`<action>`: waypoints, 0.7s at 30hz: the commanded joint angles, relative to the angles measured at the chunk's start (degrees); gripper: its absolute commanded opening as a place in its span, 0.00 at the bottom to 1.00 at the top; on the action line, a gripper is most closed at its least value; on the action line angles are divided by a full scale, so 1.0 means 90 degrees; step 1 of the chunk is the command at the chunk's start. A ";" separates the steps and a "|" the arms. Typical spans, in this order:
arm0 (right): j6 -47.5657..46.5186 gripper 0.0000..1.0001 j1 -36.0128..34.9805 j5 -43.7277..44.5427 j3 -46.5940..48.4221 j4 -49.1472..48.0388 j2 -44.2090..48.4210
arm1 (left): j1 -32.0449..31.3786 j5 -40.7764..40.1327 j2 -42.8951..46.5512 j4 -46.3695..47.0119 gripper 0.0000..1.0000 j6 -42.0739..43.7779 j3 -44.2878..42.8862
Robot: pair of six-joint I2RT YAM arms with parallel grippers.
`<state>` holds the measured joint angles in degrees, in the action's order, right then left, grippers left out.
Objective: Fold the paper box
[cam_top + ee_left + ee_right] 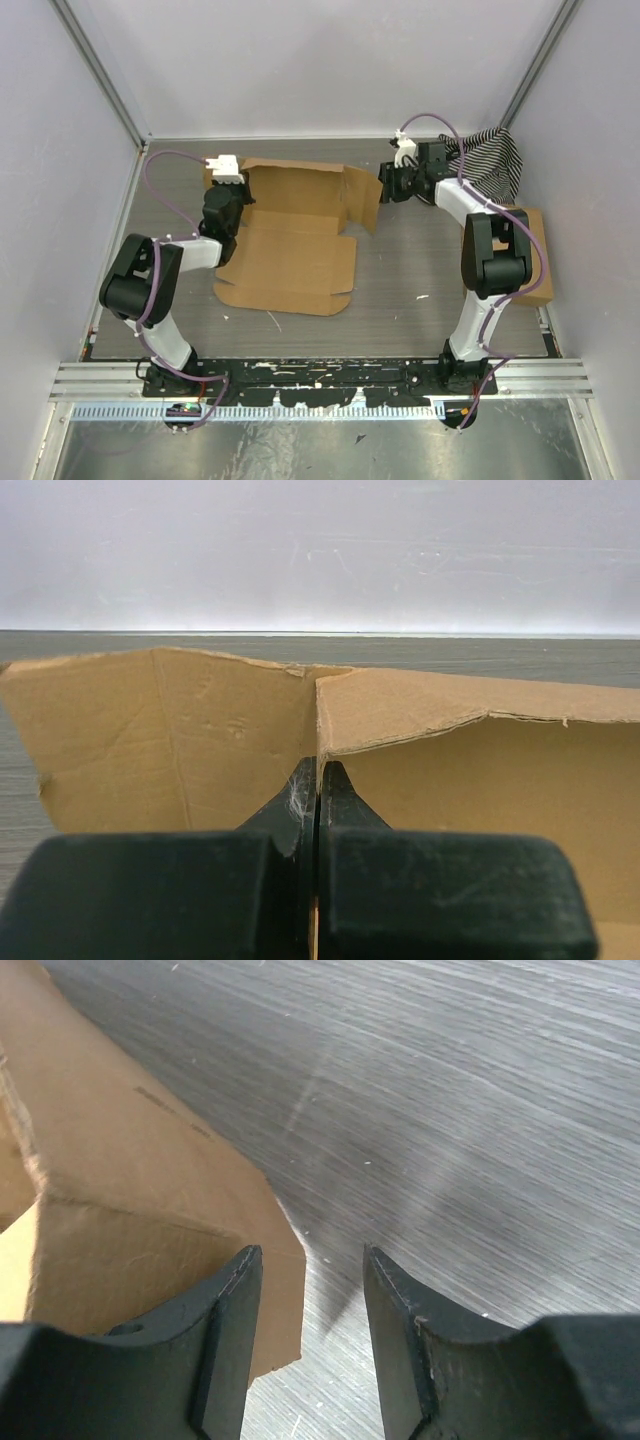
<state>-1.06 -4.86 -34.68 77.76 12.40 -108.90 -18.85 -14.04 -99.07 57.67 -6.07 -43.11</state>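
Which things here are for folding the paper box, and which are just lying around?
For the job:
paper box, partly folded
left gripper, shut on the box's wall
right gripper, open beside a flap

Just lying about:
striped cloth, back right corner
second cardboard box, by the right arm

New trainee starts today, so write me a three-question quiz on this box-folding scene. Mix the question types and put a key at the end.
1. True or false: the jaws of the right arm are clamped on the paper box.
2. What lies at the far right corner of the table? A) a striped cloth B) a red cup C) a tape roll
3. Which arm has its jaws shut at a corner of the paper box's upright wall?
Key: 1. False; they stand open beside a flap. 2. A. 3. The left arm.
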 commanded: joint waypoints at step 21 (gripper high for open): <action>-0.1224 0.51 -0.0460 -0.1803 0.0166 0.0732 0.0552 | 0.0000 -0.0052 -0.0270 0.1103 0.00 -0.0105 0.0736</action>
<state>-8.58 -7.94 -45.80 76.71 16.25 -104.51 -18.85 -15.27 -100.05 55.81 -5.82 -41.28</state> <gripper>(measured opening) 0.513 0.014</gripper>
